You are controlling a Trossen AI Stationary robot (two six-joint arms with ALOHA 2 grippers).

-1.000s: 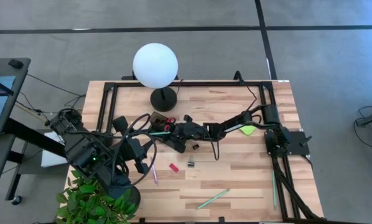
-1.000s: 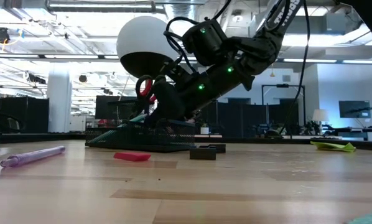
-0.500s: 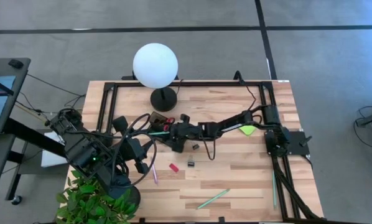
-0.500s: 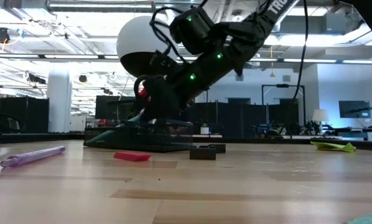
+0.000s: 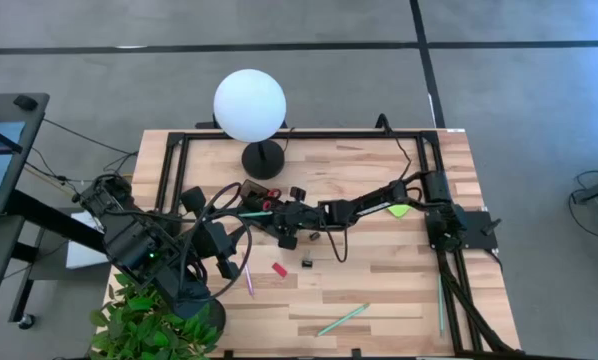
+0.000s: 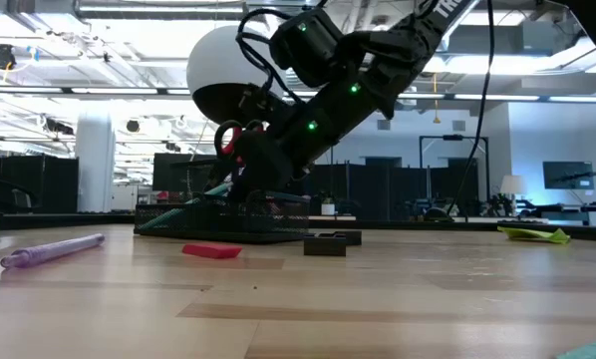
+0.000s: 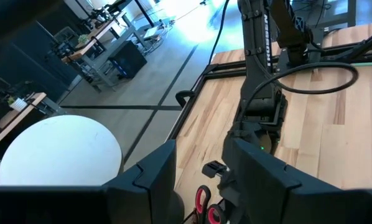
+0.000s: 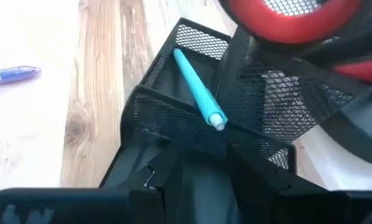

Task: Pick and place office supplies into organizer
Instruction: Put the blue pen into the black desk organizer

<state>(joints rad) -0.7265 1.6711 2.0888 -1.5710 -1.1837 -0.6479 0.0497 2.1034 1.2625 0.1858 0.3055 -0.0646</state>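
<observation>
Organizer (image 5: 262, 205): black mesh desk tray, on the wooden counter (image 5: 399, 280) just in front of the round black lamp base (image 5: 263, 158) that carries the white globe (image 5: 249, 105). Red-handled scissors (image 5: 272, 194) stand in it; in the right wrist view a teal pen (image 8: 198, 98) lies slanted over a mesh divider, tip end inside a compartment.

Open room: the counter on the near side of the organizer is mostly bare wood. Loose items there: small red block (image 5: 279, 269) and small black clip (image 5: 306, 263) near the organizer, purple pen (image 5: 247, 279) beside the left arm, light-green pen (image 5: 342, 319) well apart near the counter's front edge, lime-green sticky-note pad (image 5: 398, 209) well apart toward the right arm's base. A black frame rail runs round the counter edge.

Right gripper (image 5: 282, 222): arm sloping down from high above the counter, wrist tipped down at the organizer's near edge. Fingers sit over the mesh wall; they are cut off in the wrist view but are apart, and I cannot tell whether anything is held.

Left gripper (image 7: 201, 180): parked high above the counter, away from the right arm's base, fingers apart, holding nothing.

Hidden: organizer compartments largely covered by the right arm in the high view; a potted plant (image 5: 154, 320) covers the counter's front corner nearest the left arm.
</observation>
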